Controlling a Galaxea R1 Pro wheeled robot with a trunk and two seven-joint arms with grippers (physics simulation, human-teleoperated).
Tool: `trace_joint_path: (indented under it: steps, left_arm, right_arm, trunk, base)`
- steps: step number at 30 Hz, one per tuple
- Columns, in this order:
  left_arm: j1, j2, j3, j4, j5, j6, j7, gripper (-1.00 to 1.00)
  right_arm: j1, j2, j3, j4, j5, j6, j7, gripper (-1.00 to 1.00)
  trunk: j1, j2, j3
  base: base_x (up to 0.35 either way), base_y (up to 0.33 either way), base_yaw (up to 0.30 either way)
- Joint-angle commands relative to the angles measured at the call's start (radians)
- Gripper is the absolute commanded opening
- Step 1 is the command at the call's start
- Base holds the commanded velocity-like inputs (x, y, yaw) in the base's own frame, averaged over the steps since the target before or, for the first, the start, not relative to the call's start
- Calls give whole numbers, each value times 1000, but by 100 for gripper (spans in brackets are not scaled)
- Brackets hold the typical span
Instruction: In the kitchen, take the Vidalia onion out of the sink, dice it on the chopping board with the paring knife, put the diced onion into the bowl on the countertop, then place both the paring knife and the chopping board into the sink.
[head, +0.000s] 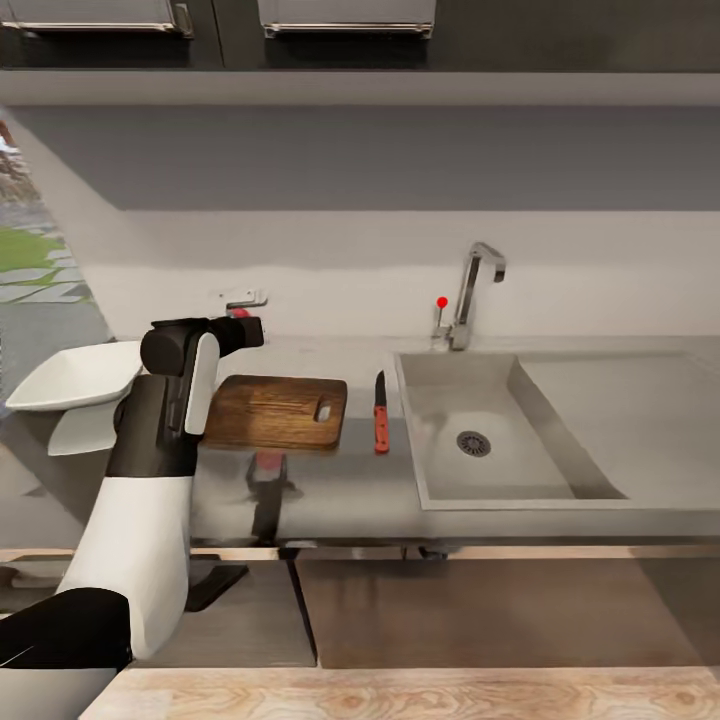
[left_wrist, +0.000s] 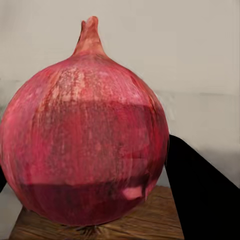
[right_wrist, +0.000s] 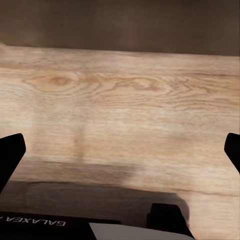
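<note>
The Vidalia onion (left_wrist: 85, 135), pinkish-red with a pointed stem, sits between the dark fingers (left_wrist: 200, 195) of my left gripper (head: 246, 324), which is shut on it. Only a red sliver of the onion (head: 240, 313) shows past the wrist. It hangs just over the far left end of the chopping board (head: 275, 411), whose wood shows under it (left_wrist: 150, 220). The paring knife (head: 381, 412) lies on the countertop (head: 640, 400) between board and sink (head: 480, 480). The white bowl (head: 75, 375) stands left of my arm. My right gripper (right_wrist: 120, 150) is open over pale wood.
A curved chrome tap (head: 478, 280) with a red knob (head: 442, 302) stands behind the basin, and the drain (head: 473, 443) lies in its middle. A wall socket (head: 238, 297) is behind the board. Dark cabinets (head: 480, 610) hang above the counter.
</note>
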Motion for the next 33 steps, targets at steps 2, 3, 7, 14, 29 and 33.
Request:
trace_joint_path:
  steps: [2, 3, 7, 14, 29, 33]
  left_arm:
    - [4, 0, 0, 1, 7, 3, 6, -100]
    - [8, 0, 0, 1, 7, 3, 6, -100]
    - [16, 0, 0, 2, 7, 2, 5, -100]
    - [46, 0, -1, 6, 8, 1, 5, -100]
    - [49, -2, -1, 34, 10, 0, 5, -100]
    - [49, -2, -2, 34, 10, -1, 5, -100]
  right_arm:
    - [0, 0, -4, 1, 11, -3, -7, 100]
    - [-1, 0, -4, 1, 11, -3, -7, 100]
    - [0, 0, -4, 1, 11, -2, -8, 100]
    - [0, 0, -4, 1, 11, -3, -8, 100]
    - [-1, -6, -5, 0, 13, -13, -6, 100]
    - [-1, -4, -4, -1, 13, -8, -12, 100]
  trunk:
    - [0, 0, -1]
    - [0, 0, -1]
    - [0, 0, -1]
    - [0, 0, -6]
    - [0, 0, -21]
    - [0, 0, -21]
  base:
    - [1, 98, 0]
    - [1, 49, 0]
    - [0, 18, 0]
    - [0, 2, 0]
    - [0, 0, 0]
    - [0, 0, 0]
